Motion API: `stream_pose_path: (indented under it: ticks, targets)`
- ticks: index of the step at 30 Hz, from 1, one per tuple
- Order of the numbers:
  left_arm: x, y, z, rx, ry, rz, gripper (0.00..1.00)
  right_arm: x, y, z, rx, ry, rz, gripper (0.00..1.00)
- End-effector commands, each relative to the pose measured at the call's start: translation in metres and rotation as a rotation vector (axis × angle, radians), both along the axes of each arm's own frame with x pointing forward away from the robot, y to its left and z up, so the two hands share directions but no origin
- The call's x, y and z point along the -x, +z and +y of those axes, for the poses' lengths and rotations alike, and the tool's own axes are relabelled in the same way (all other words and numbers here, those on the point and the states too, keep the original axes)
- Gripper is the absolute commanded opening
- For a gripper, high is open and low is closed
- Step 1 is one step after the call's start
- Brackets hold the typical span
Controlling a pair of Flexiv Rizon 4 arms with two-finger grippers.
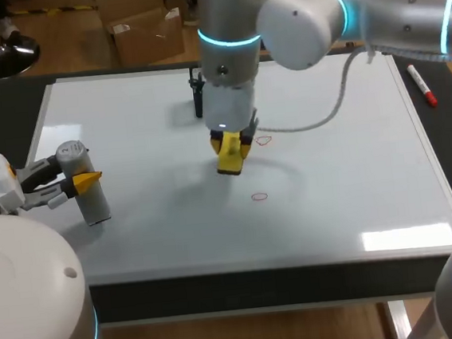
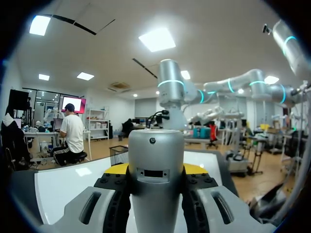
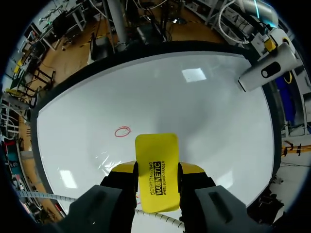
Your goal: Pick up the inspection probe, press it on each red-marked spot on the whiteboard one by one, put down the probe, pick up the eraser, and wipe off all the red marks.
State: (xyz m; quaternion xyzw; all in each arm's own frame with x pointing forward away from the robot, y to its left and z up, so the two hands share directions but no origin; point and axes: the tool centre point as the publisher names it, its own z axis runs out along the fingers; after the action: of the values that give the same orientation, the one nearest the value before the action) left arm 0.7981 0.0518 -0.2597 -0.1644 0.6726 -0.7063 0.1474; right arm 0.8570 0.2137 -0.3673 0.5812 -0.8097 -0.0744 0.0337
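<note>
A dark bench (image 1: 5,119) carries the whiteboard (image 1: 357,197). Over the board's left side, the left fingers (image 1: 88,179) clamp the grey probe (image 1: 84,191), held upright. Near the middle, the right fingers (image 3: 121,168) grip the yellow eraser (image 3: 156,170) just beside one red mark (image 1: 264,140). A second red mark (image 1: 259,197) lies nearer the front edge.

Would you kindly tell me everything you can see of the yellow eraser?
The eraser is a flat, bright yellow block with rounded corners and black print on its broad face, plastic by its look. The right gripper is shut on its two narrow sides, holding it end-down over the whiteboard, near a red mark. Whether its far end touches the board cannot be told.
</note>
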Motion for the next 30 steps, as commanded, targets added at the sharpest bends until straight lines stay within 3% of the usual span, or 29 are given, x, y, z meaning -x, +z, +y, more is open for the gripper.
stream_pose_path:
  ticks: [1,6,23,30]
  targets:
    - [0.001,0.001,0.000,0.000,0.001,0.000,0.00,-0.003,-0.007,0.016,0.016,0.027,0.014,0.00]
    - [0.001,0.001,0.000,0.000,0.001,0.000,0.00,0.001,-0.011,0.028,0.000,0.073,0.031,0.00]
    - [0.001,0.001,0.000,0.000,0.001,0.000,0.00,0.001,-0.011,0.029,0.000,0.072,0.032,0.00]
    - [0.001,0.001,0.000,0.000,0.001,0.000,0.00,0.002,-0.023,0.041,-0.010,0.103,0.059,0.00]
